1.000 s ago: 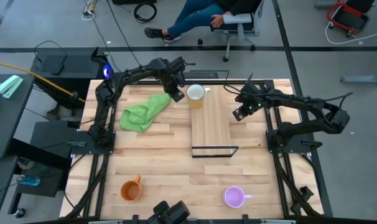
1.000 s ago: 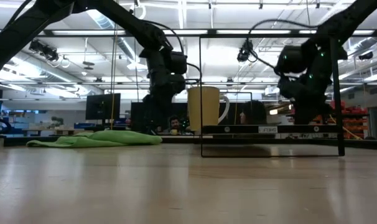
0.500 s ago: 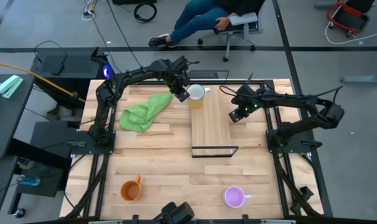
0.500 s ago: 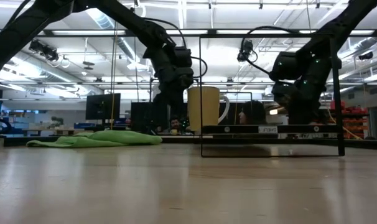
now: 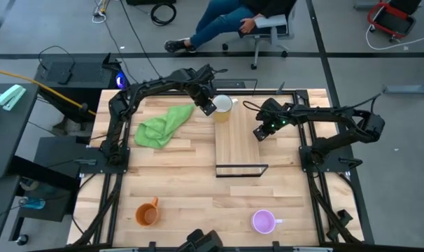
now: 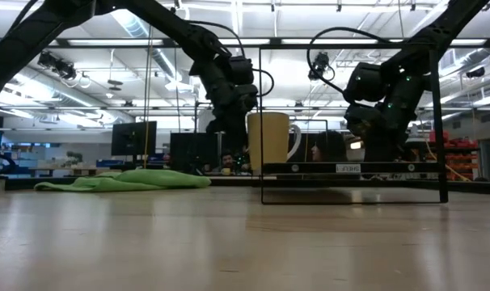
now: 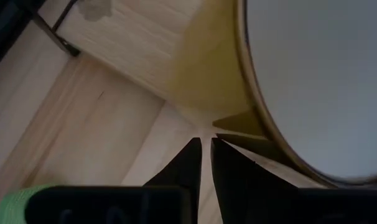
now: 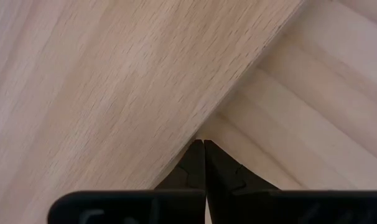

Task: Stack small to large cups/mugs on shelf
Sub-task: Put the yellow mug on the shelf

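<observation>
Left gripper moved against white mug, fingers nearly clenched, contact hidden; right gripper clenched, empty.

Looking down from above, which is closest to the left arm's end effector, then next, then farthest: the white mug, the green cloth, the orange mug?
1. White mug, right beside the left end effector, on the shelf's far end.
2. Green cloth, on the tabletop's left.
3. Orange mug, at the near left.
</observation>
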Controlling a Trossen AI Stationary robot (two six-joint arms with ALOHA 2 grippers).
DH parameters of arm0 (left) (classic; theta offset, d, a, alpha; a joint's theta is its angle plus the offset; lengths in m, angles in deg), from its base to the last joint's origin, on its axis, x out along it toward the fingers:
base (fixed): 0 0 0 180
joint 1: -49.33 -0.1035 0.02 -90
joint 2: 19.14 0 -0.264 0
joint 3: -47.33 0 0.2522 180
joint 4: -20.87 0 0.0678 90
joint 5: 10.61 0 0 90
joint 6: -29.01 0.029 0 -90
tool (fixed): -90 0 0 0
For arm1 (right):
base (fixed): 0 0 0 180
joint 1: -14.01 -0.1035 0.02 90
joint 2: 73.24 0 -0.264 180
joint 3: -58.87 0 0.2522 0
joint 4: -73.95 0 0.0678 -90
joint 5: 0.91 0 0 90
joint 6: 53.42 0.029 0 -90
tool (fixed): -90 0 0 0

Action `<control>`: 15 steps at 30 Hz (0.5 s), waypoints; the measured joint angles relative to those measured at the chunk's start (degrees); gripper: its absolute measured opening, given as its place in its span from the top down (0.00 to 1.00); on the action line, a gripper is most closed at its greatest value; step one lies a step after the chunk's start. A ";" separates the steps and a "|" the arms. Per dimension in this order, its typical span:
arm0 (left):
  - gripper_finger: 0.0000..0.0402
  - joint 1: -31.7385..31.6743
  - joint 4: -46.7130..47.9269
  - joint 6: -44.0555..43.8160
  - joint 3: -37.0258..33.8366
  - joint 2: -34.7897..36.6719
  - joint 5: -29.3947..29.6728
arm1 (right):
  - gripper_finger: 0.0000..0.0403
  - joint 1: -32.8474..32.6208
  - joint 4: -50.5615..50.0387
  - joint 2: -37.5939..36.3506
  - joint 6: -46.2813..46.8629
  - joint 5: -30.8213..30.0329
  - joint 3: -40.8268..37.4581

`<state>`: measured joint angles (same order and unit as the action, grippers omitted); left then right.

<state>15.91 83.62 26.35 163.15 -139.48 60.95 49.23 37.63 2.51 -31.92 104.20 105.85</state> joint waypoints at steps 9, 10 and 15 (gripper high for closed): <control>0.91 0.21 -5.74 -1.65 0.00 0.00 -2.39 | 1.00 -0.17 0.43 0.00 0.00 -0.13 0.00; 0.91 0.21 -6.09 -1.67 0.00 0.00 -2.40 | 1.00 -0.17 0.49 0.00 0.00 -0.13 0.00; 0.92 0.21 -8.06 -2.76 0.00 0.00 -2.45 | 1.00 -0.17 1.22 0.00 0.00 -0.08 -0.02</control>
<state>16.12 75.56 23.59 163.15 -139.48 58.50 49.06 38.85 2.51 -31.92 104.12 105.82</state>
